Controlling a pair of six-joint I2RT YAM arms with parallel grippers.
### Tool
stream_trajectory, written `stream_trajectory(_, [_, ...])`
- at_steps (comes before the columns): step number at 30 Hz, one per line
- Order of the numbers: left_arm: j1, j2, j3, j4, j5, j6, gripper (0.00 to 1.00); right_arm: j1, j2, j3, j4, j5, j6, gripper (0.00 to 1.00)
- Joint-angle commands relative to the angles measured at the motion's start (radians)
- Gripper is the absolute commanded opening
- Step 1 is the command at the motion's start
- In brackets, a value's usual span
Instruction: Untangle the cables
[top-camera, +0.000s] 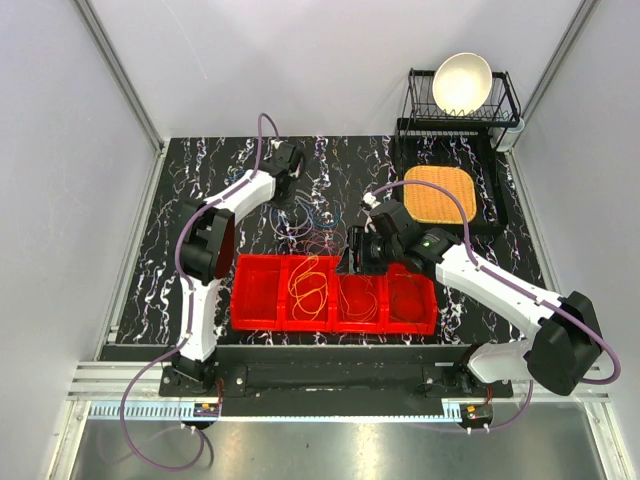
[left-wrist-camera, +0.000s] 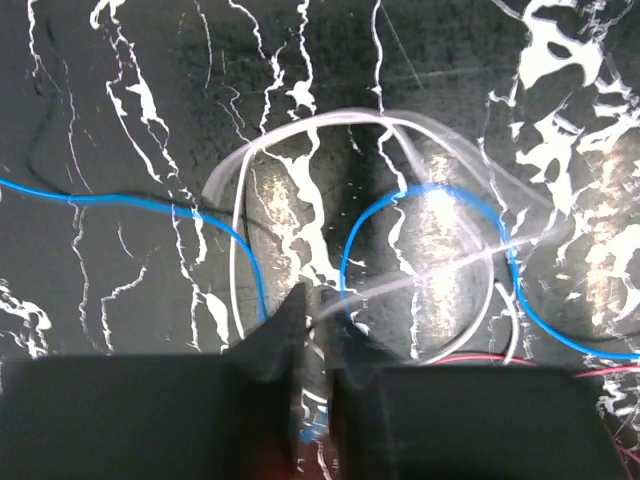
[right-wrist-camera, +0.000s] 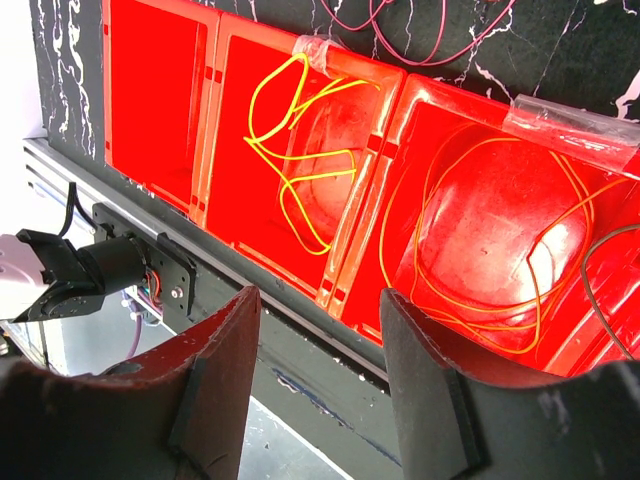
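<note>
Pinching the white cable at table's eleven o'clock, left gripper likely frees it from blue cable; right gripper jaws spread.

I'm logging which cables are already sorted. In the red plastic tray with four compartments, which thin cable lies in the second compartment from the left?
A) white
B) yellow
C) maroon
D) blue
B: the thin yellow cable lies looped in the second compartment of the red plastic tray, while the blue cable and the white cable lie out on the black marbled table.
</note>
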Motion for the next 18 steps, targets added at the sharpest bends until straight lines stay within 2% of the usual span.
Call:
stream_trajectory(1, [-0.001, -0.040, 0.087, 0.028, 0.030, -0.011, 0.00, -0.007, -0.005, 0.003, 0.034, -0.008, -0.012, 0.57])
stream_trajectory(3, [-0.001, -0.073, 0.121, 0.010, 0.036, -0.025, 0.00, -0.007, -0.004, 0.004, 0.037, -0.014, -0.010, 0.57])
stream_trajectory(13, [-0.004, -0.309, 0.483, -0.110, 0.090, -0.069, 0.00, -0.007, -0.031, 0.013, 0.036, -0.012, 0.002, 0.57])
stream_trajectory(18, [-0.004, -0.470, 0.479, -0.067, 0.117, -0.049, 0.00, -0.006, -0.051, 0.010, 0.034, -0.014, 0.011, 0.56])
